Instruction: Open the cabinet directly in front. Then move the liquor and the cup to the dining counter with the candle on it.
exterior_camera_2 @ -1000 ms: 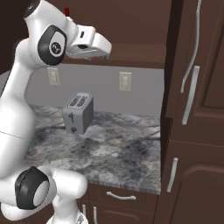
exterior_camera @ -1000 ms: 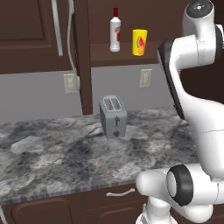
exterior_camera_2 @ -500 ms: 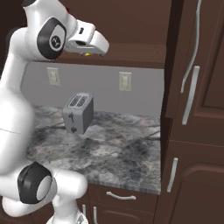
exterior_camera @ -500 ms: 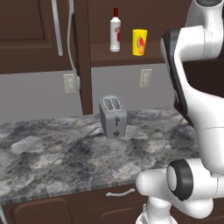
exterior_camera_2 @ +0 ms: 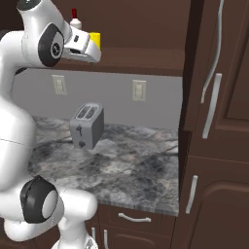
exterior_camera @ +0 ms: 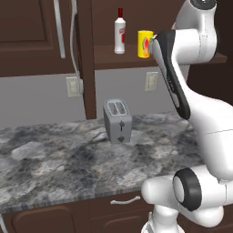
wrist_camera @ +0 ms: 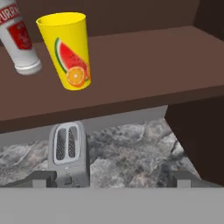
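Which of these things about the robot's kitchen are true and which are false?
1. The yellow cup stands upright on the cabinet shelf. True.
2. The liquor bottle lies on its side on the counter. False: it stands upright on the shelf, beside the cup.
3. The cup has a watermelon and an orange pictured on it. True.
4. The gripper is squeezing the cup. False: its jaws are open and hold nothing, with the cup ahead of them.
5. The toaster sits on the marbled counter below the shelf. True.
6. The toaster is bright red. False: it is grey.
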